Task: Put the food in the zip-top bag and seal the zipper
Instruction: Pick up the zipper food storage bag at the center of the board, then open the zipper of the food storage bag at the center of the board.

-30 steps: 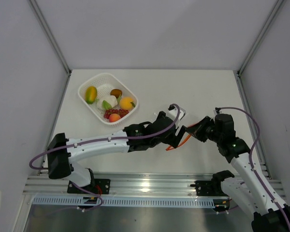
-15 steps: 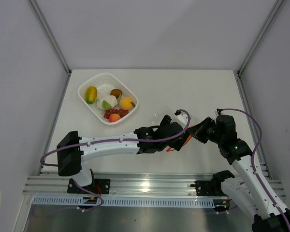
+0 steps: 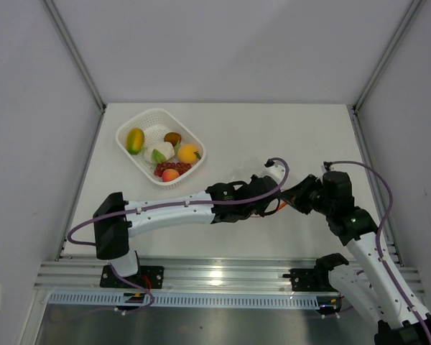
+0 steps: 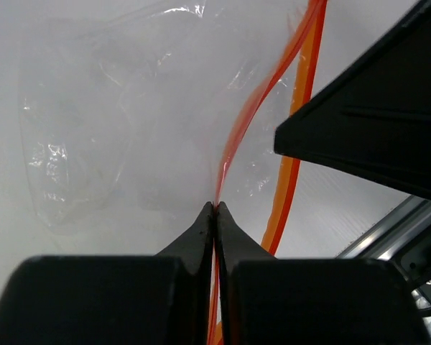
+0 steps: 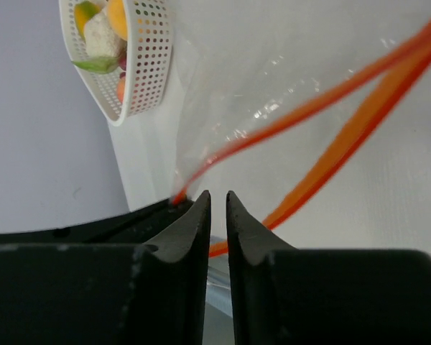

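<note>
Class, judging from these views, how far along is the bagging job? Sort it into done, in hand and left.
Done: nothing bagged; all the food sits in the white basket. In hand: the left gripper is shut on one lip of the zipper of the empty zip-top bag; the right gripper, jaws nearly together, is beside the other lip, grip unclear. Left: load the food, seal.

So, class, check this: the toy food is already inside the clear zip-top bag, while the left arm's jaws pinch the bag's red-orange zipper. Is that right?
Not quite. The food is not in the zip-top bag. It all lies in the white mesh basket, as the top external view shows. The rest holds: the left jaws do pinch the zipper, seen in the left wrist view.
</note>
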Controlling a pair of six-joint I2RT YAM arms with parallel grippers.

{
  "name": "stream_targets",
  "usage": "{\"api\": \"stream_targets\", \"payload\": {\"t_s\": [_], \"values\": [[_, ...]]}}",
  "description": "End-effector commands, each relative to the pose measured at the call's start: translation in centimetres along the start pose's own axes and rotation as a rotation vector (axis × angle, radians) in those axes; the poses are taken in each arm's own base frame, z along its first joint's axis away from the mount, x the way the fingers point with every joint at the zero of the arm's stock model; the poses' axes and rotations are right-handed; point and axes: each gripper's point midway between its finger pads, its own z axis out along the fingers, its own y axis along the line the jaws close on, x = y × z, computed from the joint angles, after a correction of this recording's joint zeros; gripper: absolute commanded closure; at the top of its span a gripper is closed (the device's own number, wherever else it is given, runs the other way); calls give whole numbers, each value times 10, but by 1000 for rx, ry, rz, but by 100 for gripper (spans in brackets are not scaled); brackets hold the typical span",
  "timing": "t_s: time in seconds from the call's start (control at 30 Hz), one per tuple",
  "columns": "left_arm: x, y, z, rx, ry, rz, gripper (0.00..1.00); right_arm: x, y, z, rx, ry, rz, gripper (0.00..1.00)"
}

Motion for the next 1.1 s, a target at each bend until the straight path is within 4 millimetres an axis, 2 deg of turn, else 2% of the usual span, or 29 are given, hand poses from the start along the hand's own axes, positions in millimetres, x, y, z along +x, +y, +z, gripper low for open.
{"api": "stream_targets", "payload": {"t_s": [0.0,0.17,0.23,0.27,0.3,0.4,0.43,0.53,0.57,0.67,0.8,0.87,0.9,1.07], "values": [[-17,3,-5,32,-5,-62,99,-9,7,-11,12,-34,-75,81],[-29,9,-5,66,-4,-120,99,-12,7,-27,53,-43,-134,50],[-33,11,-4,65,-6,-133,99,-15,4,-32,77,-57,-152,43],[-40,10,-7,73,-14,-146,99,-12,-1,-35,99,-50,-161,38],[-44,11,-8,74,-17,-158,99,-13,-6,-36,124,-52,-170,26],[-56,6,-14,100,-36,-194,100,-20,-38,-35,274,-96,-156,3],[-61,3,-16,114,-44,-206,99,-23,-40,-36,295,-111,-141,1],[-66,-1,-17,132,-42,-219,99,-24,-26,-39,232,-114,-188,1],[-65,-2,-17,134,-37,-222,99,-21,-11,-38,153,-92,-210,1],[-71,-2,-20,151,-44,-245,99,-23,-3,-37,115,-110,-195,2],[-75,-3,-24,167,-53,-260,99,-24,0,-32,109,-97,-173,10],[-78,-5,-27,180,-59,-270,99,-26,-5,-28,142,-96,-156,15],[-76,-5,-28,182,-55,-274,99,-26,-6,-27,151,-89,-154,22],[-78,-7,-30,202,-53,-315,99,-27,-7,-28,168,-88,-141,40]]}}
